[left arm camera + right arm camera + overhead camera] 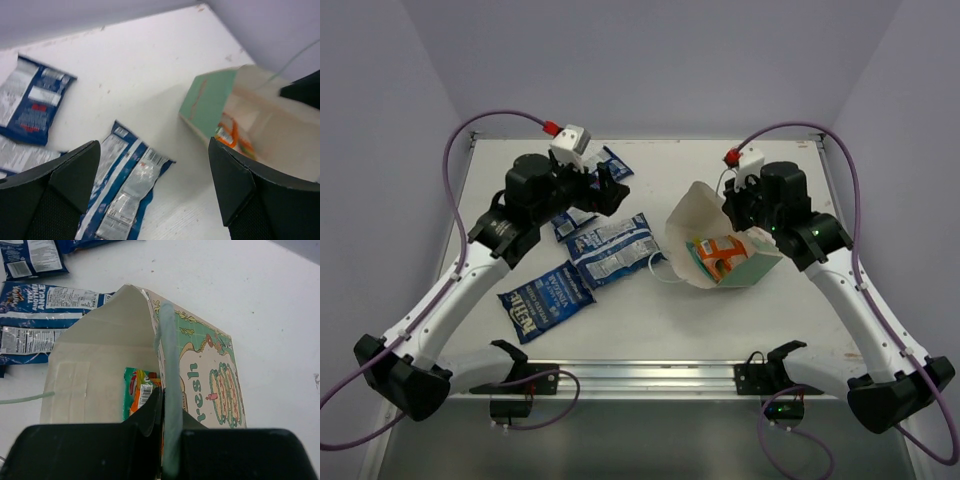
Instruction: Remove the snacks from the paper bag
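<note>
Partway through unloading: right gripper (162, 412) clamps the tipped paper bag (695, 215); left gripper (610, 190) hangs with jaws apart, empty. Likely next move: reach inside for the orange packet (720, 252).

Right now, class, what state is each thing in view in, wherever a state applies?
paper bag: held up at a tilt, mouth open.
orange packet: inside the bag.
blue-and-white packets: out of the bag, lying flat.
dark navy packet: out of the bag, lying flat.
left gripper: open, holding nothing.
right gripper: shut on the bag's wall.
</note>
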{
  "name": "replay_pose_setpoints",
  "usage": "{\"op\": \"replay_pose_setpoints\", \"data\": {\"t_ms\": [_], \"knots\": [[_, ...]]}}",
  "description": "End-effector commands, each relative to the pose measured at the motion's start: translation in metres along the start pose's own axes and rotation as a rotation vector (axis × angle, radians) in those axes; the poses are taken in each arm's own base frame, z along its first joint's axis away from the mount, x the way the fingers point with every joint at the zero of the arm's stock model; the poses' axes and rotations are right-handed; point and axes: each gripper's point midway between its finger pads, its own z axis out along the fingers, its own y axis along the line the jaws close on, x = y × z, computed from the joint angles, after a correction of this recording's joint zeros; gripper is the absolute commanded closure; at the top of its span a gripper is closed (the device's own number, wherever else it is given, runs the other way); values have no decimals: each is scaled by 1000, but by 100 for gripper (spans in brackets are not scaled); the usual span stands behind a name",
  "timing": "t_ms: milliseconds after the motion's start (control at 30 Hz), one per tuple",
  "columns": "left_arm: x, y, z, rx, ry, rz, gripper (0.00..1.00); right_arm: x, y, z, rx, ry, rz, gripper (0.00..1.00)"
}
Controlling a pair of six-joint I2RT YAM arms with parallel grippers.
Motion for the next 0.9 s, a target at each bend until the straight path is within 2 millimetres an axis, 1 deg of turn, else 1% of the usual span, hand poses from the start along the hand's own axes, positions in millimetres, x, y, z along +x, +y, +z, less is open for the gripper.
{"op": "replay_pose_setpoints", "data": {"t_ms": [0, 33, 100, 133, 167, 200, 233, 267, 300, 333, 400, 467, 500, 600, 633, 733, 767, 800, 833, 867], "knots": [[-52, -46, -24, 212, -125, 115, 5, -36, 10, -14, -82, -132, -105, 100], [-52, -57, -24, 255, -119, 110, 6, -35, 15, -14, -110, -136, -118, 100], [-47, -78, -24, 329, -103, 124, 7, -32, 17, -12, -126, -133, -150, 100], [-40, -98, -24, 380, -94, 147, 7, -30, 18, -12, -133, -127, -161, 100], [-32, -105, -16, 394, -82, 187, 8, -28, 20, -11, -151, -120, -172, 100], [-23, -115, -14, 419, -68, 214, 9, -29, 21, -10, -155, -120, -184, 100], [-12, -131, -12, 462, -47, 240, 9, -27, 21, -9, -161, -109, -187, 100], [1, -136, -3, 489, -12, 257, 10, -27, 23, -8, -170, -105, -196, 100], [8, -143, -1, 517, 4, 265, 11, -27, 22, -9, -171, -100, -199, 100], [18, -145, 8, 531, 30, 269, 12, -26, 23, -7, -173, -92, -199, 100], [28, -156, 12, 567, 49, 302, 13, -26, 23, -6, -179, -84, -208, 100], [38, -162, 19, 583, 59, 347, 15, -25, 23, -5, -176, -81, -210, 100], [43, -170, 19, 601, 65, 364, 16, -25, 22, -5, -170, -80, -208, 100], [58, -178, 24, 610, 98, 375, 18, -27, 21, -4, -152, -75, -208, 100], [65, -177, 28, 596, 119, 363, 19, -26, 19, -2, -127, -65, -214, 100], [80, -169, 38, 520, 178, 263, 20, -22, 17, 4, -68, -50, -214, 100], [88, -166, 41, 489, 206, 201, 20, -15, 19, 9, -65, -35, -211, 100], [91, -164, 44, 470, 212, 166, 21, -16, 24, 12, -68, -43, -209, 100], [96, -162, 46, 447, 226, 134, 23, -13, 22, 15, -45, -36, -199, 100], [98, -160, 49, 414, 238, 77, 25, -12, 25, 18, -46, -31, -169, 100]]}}
